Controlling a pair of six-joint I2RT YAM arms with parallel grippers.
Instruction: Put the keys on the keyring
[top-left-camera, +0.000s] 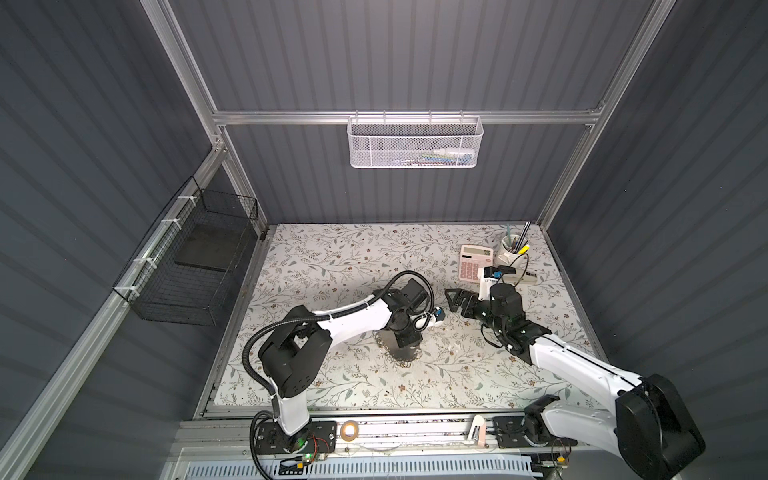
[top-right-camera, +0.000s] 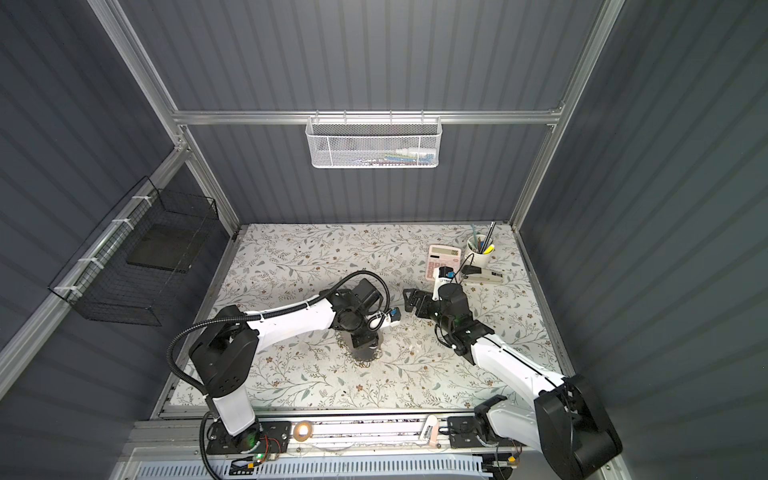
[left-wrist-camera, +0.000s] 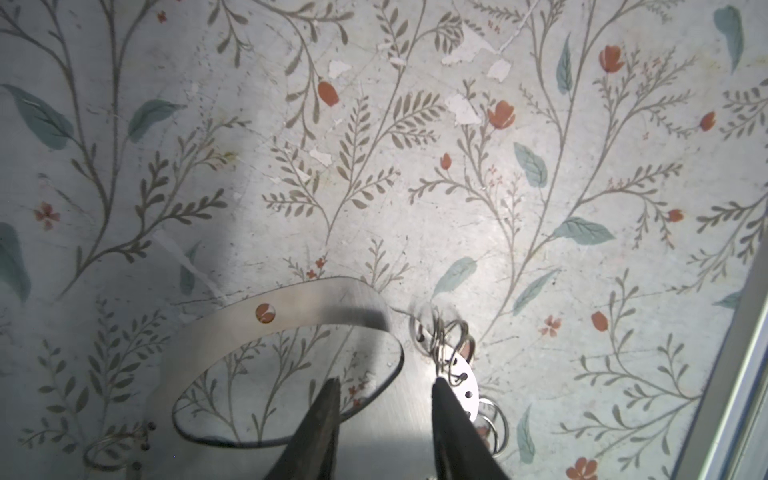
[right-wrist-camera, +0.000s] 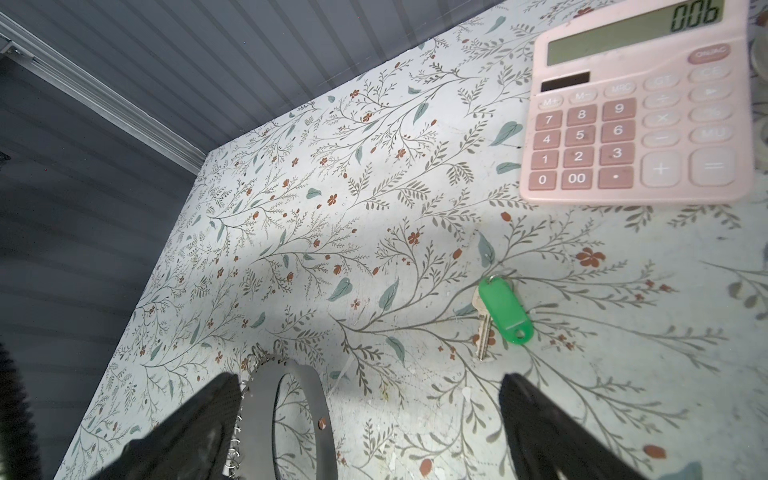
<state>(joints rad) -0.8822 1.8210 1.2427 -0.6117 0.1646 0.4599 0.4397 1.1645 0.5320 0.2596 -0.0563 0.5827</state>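
— Right of centre in both top views, the right gripper (top-left-camera: 451, 302) hangs with jaws spread wide and empty. Where's the key (right-wrist-camera: 500, 311)?
— Hidden from above. The right wrist view shows it flat on the table (right-wrist-camera: 332, 216), just ahead of those jaws and off toward one finger, blade pointing back at them, crossways to their closing line. That arm is nearer.
— And the keyring (top-left-camera: 395, 353)?
— Mid-frame, under the left gripper (left-wrist-camera: 384, 382), whose jaws stand part-way apart astride its band. Pinching or not, I cannot tell.
— Room?
— Bare table around the key; the pink calculator (right-wrist-camera: 636, 112) sits just beyond.
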